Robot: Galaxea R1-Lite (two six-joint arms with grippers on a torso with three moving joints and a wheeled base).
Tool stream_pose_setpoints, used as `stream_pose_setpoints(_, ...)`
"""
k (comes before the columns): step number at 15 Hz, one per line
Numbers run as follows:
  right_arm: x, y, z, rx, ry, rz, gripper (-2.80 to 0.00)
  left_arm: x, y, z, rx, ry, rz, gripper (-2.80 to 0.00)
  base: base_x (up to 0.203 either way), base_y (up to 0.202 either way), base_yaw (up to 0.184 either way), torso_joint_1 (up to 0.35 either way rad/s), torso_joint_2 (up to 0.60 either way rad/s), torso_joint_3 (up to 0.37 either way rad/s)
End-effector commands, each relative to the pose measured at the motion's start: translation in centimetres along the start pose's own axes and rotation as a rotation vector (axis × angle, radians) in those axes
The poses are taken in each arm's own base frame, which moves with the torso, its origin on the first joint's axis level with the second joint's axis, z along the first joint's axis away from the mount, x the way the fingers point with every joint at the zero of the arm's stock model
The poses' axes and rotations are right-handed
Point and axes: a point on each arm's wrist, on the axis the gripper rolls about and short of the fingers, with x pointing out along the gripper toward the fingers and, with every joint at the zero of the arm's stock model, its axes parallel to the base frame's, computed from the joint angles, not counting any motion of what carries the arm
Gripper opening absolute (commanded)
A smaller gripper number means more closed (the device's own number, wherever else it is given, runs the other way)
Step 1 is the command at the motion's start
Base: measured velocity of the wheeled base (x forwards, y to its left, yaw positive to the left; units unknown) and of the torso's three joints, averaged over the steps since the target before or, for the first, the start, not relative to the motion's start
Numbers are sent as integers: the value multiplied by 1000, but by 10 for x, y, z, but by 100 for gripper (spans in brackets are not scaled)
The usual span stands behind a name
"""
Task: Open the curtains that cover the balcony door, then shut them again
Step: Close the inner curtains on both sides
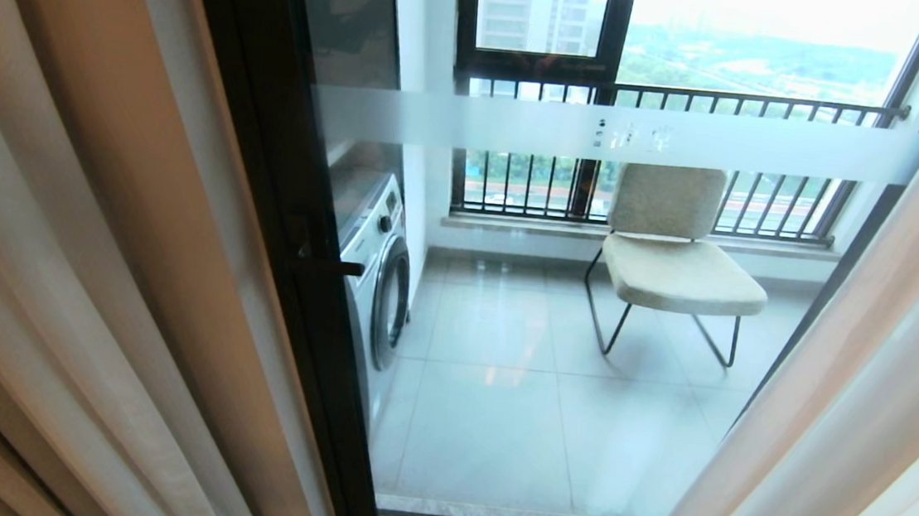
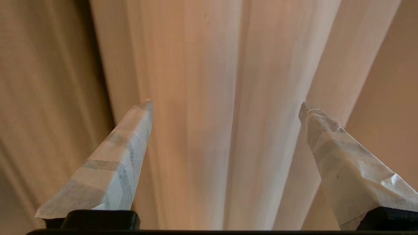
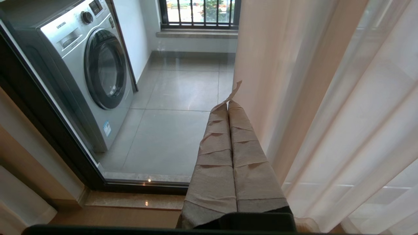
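While curtains (image 1: 93,259) hang parted, balcony door (image 1: 502,337) exposed; left gripper (image 2: 225,104) spread, perhaps clear of cloth; right gripper (image 3: 228,106) together.

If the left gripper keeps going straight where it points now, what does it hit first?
The curtains. The left gripper is open, aimed square at the beige pleats, with nothing between them. How far off the cloth is cannot be judged, though it looks close.
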Motion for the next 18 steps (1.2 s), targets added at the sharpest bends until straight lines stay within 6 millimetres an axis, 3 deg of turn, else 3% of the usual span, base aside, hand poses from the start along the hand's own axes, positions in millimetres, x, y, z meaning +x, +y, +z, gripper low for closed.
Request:
stream_pose_setpoints(1,0,0,0,0,0,1,-280,31,-1,-19,-7,34,-13,0,0,0,0,0,0,0)
stream_pose_setpoints(11,0,0,0,0,0,1,-280,85,-23,-41,-92,41,-273,0,0,0,0,0,0,0)
stream_pose_setpoints(15,0,0,0,0,0,1,-280,100,-31,-40,-96,2,-345,0,0,0,0,0,0,0)
stream_pose_setpoints(16,0,0,0,0,0,1,-280,101,-33,-40,-96,0,-350,-280,0,0,0,0,0,0)
stream_pose_setpoints(18,0,0,0,0,0,1,-280,102,-35,-42,-97,1,-354,-280,0,0,0,0,0,0)
